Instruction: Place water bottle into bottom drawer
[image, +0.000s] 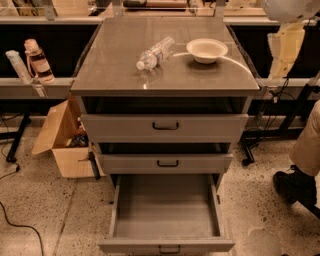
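Note:
The water bottle (156, 52), clear with a white cap, lies on its side on the grey cabinet top (120, 70), cap toward the front left. A white bowl (207, 50) sits just right of it. The bottom drawer (165, 205) is pulled out wide, and its plain grey inside holds nothing. The two drawers above it stand slightly ajar. My gripper (284, 50) hangs at the upper right, past the cabinet's right edge and well away from the bottle, with nothing visibly in it.
A pink-capped bottle (37, 61) stands on the shelf at the left. An open cardboard box (60, 137) sits on the floor left of the cabinet. A person's leg and dark shoe (295, 185) are at the right. A cable (15, 222) runs over the floor at lower left.

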